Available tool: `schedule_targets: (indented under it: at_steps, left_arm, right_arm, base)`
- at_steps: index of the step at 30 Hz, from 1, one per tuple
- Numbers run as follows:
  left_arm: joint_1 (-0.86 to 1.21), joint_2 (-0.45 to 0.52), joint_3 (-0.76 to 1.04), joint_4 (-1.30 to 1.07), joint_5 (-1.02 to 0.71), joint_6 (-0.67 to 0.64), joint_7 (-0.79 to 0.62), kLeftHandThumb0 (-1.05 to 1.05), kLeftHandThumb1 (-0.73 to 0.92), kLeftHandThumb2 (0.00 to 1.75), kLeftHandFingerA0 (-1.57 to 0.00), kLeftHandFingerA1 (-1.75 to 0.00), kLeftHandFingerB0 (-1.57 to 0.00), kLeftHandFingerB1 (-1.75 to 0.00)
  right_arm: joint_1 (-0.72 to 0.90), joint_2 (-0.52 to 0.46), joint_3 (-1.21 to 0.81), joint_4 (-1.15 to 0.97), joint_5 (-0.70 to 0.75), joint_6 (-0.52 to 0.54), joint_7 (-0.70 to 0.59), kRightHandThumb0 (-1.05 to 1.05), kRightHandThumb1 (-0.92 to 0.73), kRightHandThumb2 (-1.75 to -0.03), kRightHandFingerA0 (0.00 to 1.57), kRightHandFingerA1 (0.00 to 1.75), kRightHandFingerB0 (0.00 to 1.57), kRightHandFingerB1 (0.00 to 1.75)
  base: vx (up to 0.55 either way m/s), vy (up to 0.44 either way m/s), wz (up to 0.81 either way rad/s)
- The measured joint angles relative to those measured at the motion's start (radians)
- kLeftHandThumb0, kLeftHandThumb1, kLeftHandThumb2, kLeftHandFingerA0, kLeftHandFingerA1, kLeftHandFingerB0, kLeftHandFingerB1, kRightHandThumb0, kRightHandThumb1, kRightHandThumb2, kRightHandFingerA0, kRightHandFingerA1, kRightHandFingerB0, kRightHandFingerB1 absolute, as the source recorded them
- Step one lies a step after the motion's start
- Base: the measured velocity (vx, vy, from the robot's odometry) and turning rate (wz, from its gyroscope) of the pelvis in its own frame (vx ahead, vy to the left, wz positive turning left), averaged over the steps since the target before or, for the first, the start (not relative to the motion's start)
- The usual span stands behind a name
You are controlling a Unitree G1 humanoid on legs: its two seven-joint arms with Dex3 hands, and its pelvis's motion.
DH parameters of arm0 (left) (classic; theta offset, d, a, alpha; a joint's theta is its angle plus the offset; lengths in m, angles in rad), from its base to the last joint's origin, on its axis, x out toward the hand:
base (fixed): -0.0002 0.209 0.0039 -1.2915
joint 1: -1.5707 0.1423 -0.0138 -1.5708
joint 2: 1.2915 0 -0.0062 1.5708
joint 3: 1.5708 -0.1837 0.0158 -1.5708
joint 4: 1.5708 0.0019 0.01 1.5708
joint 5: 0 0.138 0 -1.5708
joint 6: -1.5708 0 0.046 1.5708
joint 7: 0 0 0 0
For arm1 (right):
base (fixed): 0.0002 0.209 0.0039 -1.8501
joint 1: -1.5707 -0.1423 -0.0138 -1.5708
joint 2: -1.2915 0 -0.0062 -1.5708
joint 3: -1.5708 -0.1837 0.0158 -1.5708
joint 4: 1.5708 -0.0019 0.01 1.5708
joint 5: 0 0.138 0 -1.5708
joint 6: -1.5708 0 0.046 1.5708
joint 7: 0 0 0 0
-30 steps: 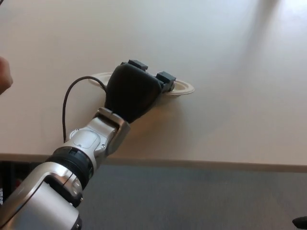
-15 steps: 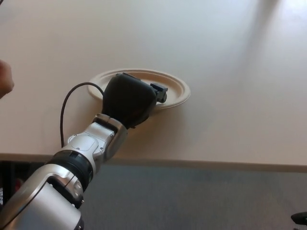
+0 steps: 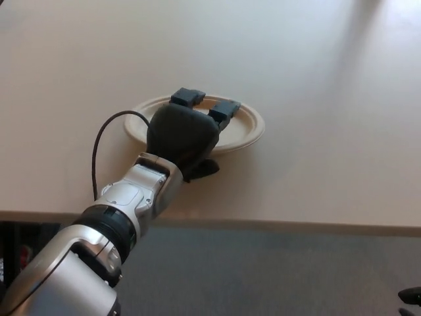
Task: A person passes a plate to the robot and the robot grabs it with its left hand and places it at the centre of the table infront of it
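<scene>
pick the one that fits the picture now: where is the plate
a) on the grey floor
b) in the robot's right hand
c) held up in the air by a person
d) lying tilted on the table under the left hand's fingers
d: the plate lies tilted on the table, with the left hand reaching over its near rim, two fingers spread above it and the thumb out below the rim.

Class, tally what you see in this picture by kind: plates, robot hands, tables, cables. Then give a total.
Plate: 1
Left hand: 1
Table: 1
Cable: 1
Total: 4
</scene>
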Motion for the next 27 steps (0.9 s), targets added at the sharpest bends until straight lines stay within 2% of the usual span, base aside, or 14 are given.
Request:
schedule_targets:
  at_steps: [1, 2, 4, 12, 16, 20, 21, 27]
  left_arm:
    - [-0.003, 0.0, 0.004, -0.01, -0.007, 0.013, -0.023, -1.01, 0.65, 0.62, 0.0, 0.0, 0.0, 0.0]
    - [-0.007, 0.0, 0.008, -0.025, -0.014, 0.028, -0.047, -1.02, 0.67, 0.62, 0.0, 0.0, 0.0, 0.0]
    - [-0.01, 0.0, 0.012, -0.036, -0.02, 0.036, -0.061, -1.01, 0.67, 0.62, 0.0, 0.0, 0.0, 0.0]
    - [-0.025, 0.001, 0.026, -0.127, -0.051, 0.092, -0.177, -1.02, 0.62, 0.63, 0.0, 0.0, 0.0, 0.0]
    - [-0.025, 0.001, 0.029, -0.17, -0.067, 0.109, -0.229, -0.93, 0.54, 0.6, 0.0, 0.0, 0.0, 0.0]
    - [-0.025, -0.004, 0.088, -0.208, -0.124, 0.1, -0.303, -1.01, 0.58, 0.64, 0.0, 0.0, 0.0, 0.0]
    - [-0.025, -0.005, 0.1, -0.212, -0.134, 0.097, -0.314, -1.01, 0.63, 0.6, 0.0, 0.0, 0.0, 0.0]
    - [-0.038, 0.0, 0.147, -0.293, -0.197, 0.089, -0.393, -1.0, 0.65, 0.6, 0.0, 0.0, 0.0, 0.0]
  right_arm:
    - [0.0, 0.0, 0.0, -0.002, 0.0, 0.0, 0.0, -0.8, -0.63, -1.07, 0.23, 0.61, 0.17, 0.53]
    - [0.0, 0.0, 0.0, -0.004, 0.0, 0.0, 0.001, -0.85, -0.85, -0.65, 0.25, 0.57, 0.23, 0.45]
    - [-0.001, 0.0, 0.0, -0.005, 0.0, 0.0, 0.001, -0.88, -0.81, -0.67, 0.24, 0.58, 0.21, 0.46]
    - [-0.009, 0.0, 0.001, -0.007, 0.0, 0.001, 0.004, -0.87, -0.83, -0.65, 0.25, 0.57, 0.23, 0.45]
    - [-0.013, 0.0, -0.001, -0.005, 0.002, 0.001, 0.008, -0.89, -0.84, -0.65, 0.26, 0.6, 0.23, 0.48]
    - [-0.013, 0.0, 0.0, -0.005, 0.001, 0.001, 0.009, -0.89, -0.84, -0.65, 0.24, 0.6, 0.22, 0.48]
    - [-0.013, 0.0, 0.0, -0.005, 0.001, 0.001, 0.01, -0.84, -0.62, -1.08, 0.22, 0.61, 0.14, 0.52]
    - [-0.019, 0.0, -0.003, -0.008, 0.003, 0.0, 0.014, -0.84, -0.62, -1.08, 0.22, 0.61, 0.14, 0.52]
  base:
    - [0.0, 0.0, 0.0]
    - [0.0, 0.0, 0.0]
    - [0.0, 0.0, 0.0]
    - [0.0, 0.0, 0.0]
    - [0.0, 0.0, 0.0]
    - [0.0, 0.0, 0.0]
    - [0.0, 0.0, 0.0]
    - [0.0, 0.0, 0.0]
